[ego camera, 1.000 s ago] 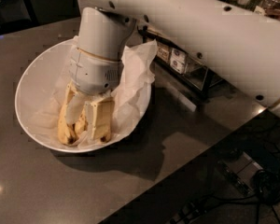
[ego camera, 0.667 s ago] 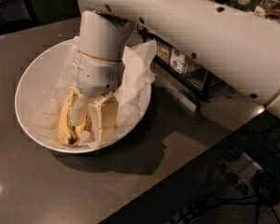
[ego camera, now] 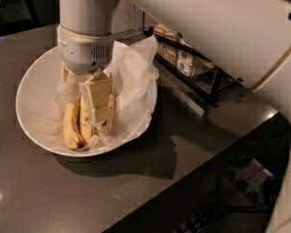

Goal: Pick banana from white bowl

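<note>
The gripper was positioned low inside the white bowl, which was set on a dark countertop. The banana was seen lying on the crinkled paper lining within the bowl, directly beneath the gripper and touching another banana beside it. The gripper was partly open. A dark rack of small packets was placed just behind the bowl.
</note>
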`<action>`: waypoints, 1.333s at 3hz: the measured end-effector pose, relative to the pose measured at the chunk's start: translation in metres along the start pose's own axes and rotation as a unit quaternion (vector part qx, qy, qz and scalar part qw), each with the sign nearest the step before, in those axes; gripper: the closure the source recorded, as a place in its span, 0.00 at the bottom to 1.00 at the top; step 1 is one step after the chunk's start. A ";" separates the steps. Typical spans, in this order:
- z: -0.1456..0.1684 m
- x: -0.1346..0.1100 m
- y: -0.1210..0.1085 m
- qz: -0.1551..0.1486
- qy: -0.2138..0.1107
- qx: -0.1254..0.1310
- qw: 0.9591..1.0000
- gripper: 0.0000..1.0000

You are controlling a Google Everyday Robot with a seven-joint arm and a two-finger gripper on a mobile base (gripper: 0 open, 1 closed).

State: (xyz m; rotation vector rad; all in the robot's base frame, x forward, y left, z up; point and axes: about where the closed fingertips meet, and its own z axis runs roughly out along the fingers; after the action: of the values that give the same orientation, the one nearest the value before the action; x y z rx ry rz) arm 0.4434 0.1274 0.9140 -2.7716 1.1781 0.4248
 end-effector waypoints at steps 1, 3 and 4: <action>-0.024 0.004 -0.020 0.008 0.036 0.036 0.999 0.47; -0.007 0.022 0.010 0.039 0.074 0.006 0.996 0.46; 0.006 0.030 0.058 0.092 0.055 -0.023 0.994 0.48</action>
State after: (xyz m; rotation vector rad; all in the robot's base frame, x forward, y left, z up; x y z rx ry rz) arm 0.4205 0.0679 0.9002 -2.7672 1.4748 0.3225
